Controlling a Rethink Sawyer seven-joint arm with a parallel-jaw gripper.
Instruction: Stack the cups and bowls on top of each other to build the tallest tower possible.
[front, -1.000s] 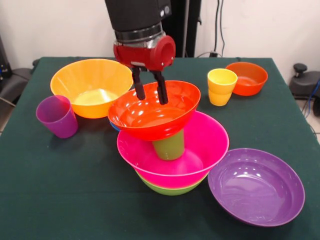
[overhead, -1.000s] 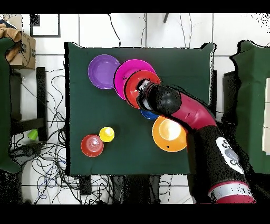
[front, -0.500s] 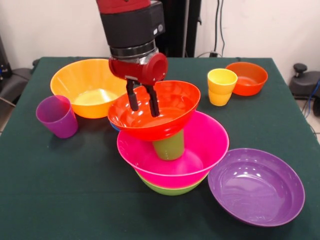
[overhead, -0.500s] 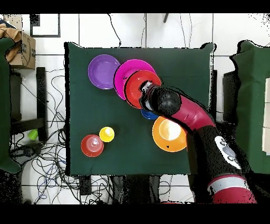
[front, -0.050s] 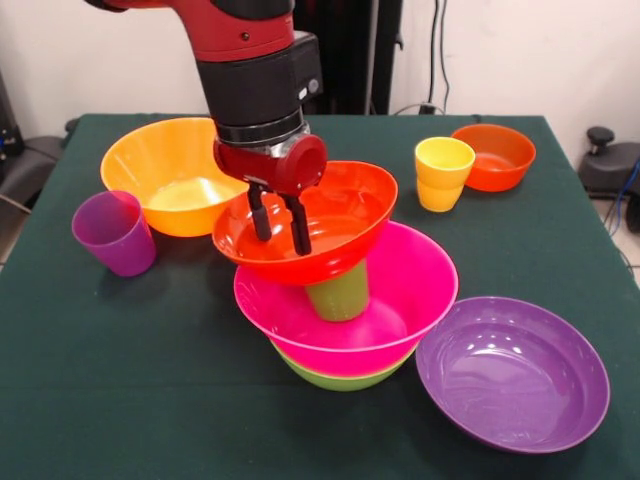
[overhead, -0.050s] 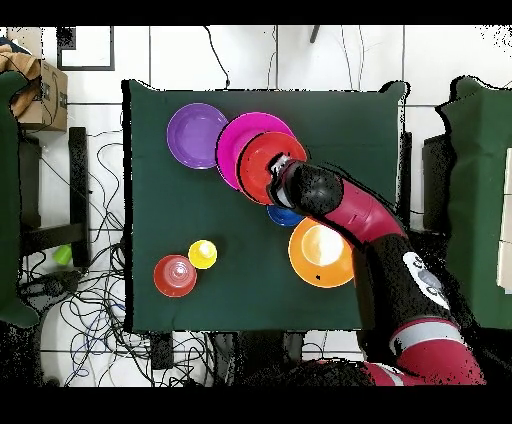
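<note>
Tower (front, -0.050s: 343, 300) at table centre: lime green bowl (front, -0.050s: 340, 378), pink bowl (front, -0.050s: 400, 290), green cup (front, -0.050s: 340, 292), large red-orange bowl (front, -0.050s: 345, 215) now tipped slightly left. Gripper (front, -0.050s: 279, 228) shifted left and lower than 1 second ago, fingers (front, -0.050s: 298, 224) parted, both inside the red-orange bowl. Yellow cup (front, -0.050s: 443, 173) far right, unstacked.

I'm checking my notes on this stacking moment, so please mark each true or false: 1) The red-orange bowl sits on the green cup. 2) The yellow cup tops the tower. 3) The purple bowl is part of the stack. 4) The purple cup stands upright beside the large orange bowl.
1) True: the red-orange bowl rests on the green cup, inside the pink bowl.
2) False: the yellow cup stands on the table beside the small red-orange bowl.
3) False: the purple bowl lies alone on the table.
4) True: the purple cup stands upright by the large orange bowl.
</note>
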